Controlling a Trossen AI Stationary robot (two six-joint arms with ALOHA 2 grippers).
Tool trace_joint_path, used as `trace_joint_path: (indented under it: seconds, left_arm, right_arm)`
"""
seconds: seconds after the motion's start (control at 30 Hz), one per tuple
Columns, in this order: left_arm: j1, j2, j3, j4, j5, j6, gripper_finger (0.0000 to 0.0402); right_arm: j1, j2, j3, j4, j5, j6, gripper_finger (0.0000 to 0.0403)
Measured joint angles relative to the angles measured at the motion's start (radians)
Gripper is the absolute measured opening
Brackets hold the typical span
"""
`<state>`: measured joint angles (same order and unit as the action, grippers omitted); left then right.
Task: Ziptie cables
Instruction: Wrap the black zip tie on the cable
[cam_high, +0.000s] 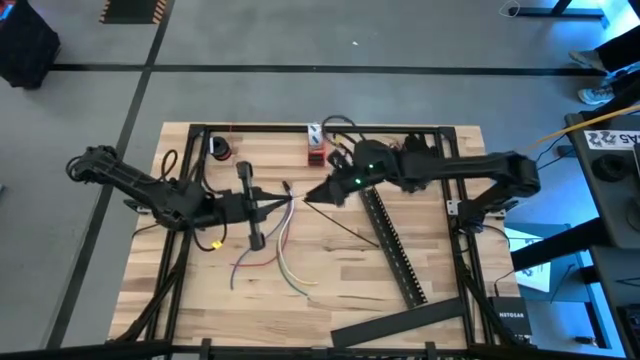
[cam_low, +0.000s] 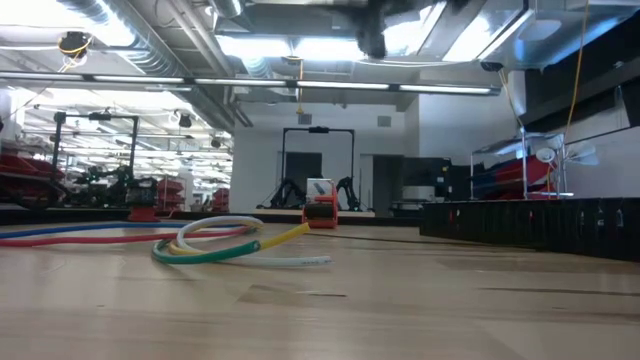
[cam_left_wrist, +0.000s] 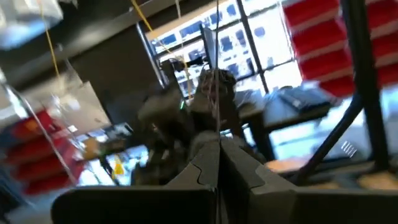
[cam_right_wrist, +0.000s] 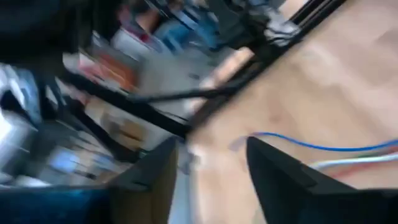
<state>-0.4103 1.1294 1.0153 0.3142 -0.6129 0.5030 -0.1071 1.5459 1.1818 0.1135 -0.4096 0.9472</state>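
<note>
High view shows the left gripper (cam_high: 283, 201) at the middle of the frame, jaws clenched together, and in the left wrist view its fingers (cam_left_wrist: 205, 168) press flat against each other around what may be a thin black strip, though the blur leaves that uncertain. Just right of it, the right gripper (cam_high: 318, 193) points toward the left one with its fingertips close to it; the right wrist view shows its two dark fingers (cam_right_wrist: 273, 168) parted with bare wood between them, so that grip is released.

Below and between both grippers, the loose bunch of thin blue, red, purple, white and yellow-green cables (cam_high: 275, 255) fans out on the pale wooden table (cam_high: 340, 290), its upper end rising to the left gripper's tip. In the low view the cables (cam_low: 215, 243) lie curled at centre left. A long black slotted bar (cam_high: 395, 250) lies diagonally at right of centre.
</note>
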Motion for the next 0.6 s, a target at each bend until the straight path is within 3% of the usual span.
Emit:
trace_joint_path:
  seconds: [0.13, 0.27, 0.43, 0.6]
  left_arm:
    - [0.009, 0.002, 0.0, -0.02, 0.017, 0.121, 0.0]
    - [0.027, 0.003, 0.0, -0.05, 0.108, 0.142, 0.0]
    - [0.034, 0.01, 0.0, -0.134, 0.17, 0.149, 0.0]
    - [0.033, 0.061, 0.0, -0.156, 0.193, 0.161, 0.0]
  right_arm:
    - [0.0, 0.105, -0.067, 0.322, -0.092, 0.322, 0.0232]
    - [0.004, 0.207, -0.067, 0.56, -0.136, 0.579, 0.024]
    - [0.0, 0.278, -0.067, 0.717, -0.124, 0.77, 0.024]
    - [0.003, 0.279, -0.066, 0.722, -0.105, 0.857, 0.024]
